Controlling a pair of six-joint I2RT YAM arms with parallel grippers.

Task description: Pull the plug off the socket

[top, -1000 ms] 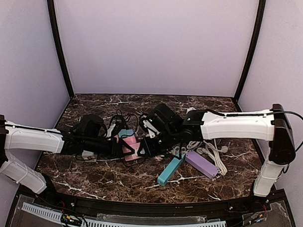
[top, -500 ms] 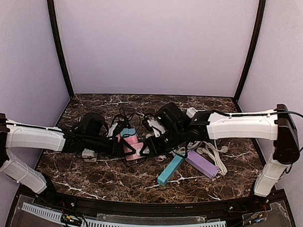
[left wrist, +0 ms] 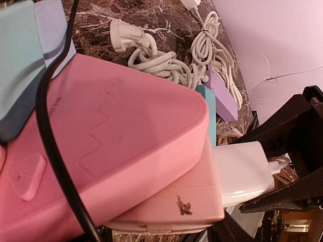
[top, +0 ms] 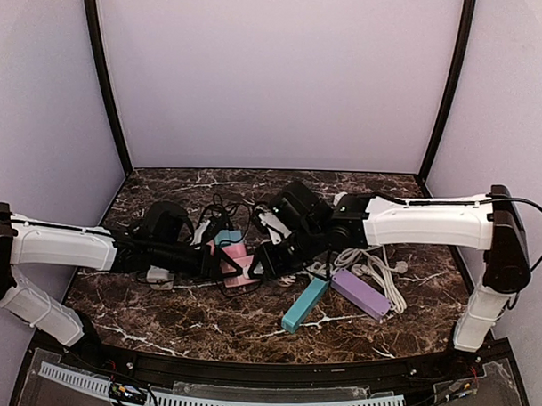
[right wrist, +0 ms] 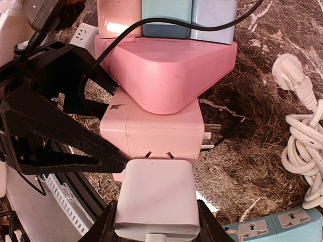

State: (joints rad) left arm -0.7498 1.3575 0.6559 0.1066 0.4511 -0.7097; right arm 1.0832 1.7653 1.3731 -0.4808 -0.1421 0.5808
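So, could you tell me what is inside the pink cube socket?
A white plug, held by the right gripper, sits in the cube; its pins are hidden inside.

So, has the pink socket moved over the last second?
No, not visibly: in the top view the pink socket lies just as far left of the teal strip as before.

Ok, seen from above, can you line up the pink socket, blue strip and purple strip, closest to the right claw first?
1. Pink socket, right at the right claw.
2. Blue strip, just in front of it.
3. Purple strip, farther right.
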